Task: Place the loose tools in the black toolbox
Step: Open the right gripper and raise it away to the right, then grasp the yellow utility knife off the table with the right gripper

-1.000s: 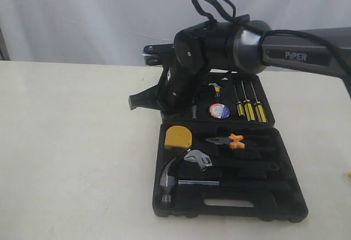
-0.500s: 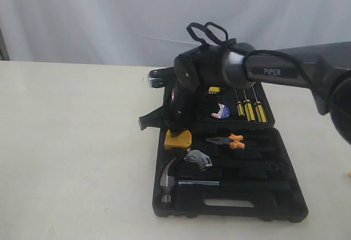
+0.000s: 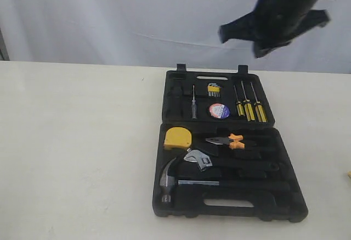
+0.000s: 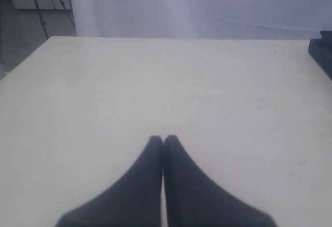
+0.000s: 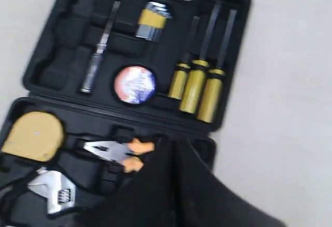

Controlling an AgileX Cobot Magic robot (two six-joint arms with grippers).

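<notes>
Wide matte cream tabletop (image 3: 82, 152) left of open moulded black toolbox (image 3: 274, 199); left gripper (image 4: 164, 139) fingers pressed together, right gripper (image 5: 170, 143) likewise, blurred, exterior view's upper right.

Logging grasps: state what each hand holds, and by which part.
Nothing is held. The left hand is shut, empty, over the table; the right hand is shut, empty, above the toolbox.

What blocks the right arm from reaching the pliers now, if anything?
Probably nothing, so yes: the right gripper hangs above the open toolbox, and the pliers lie uncovered inside it. Its jaws look shut and need opening first.
</notes>
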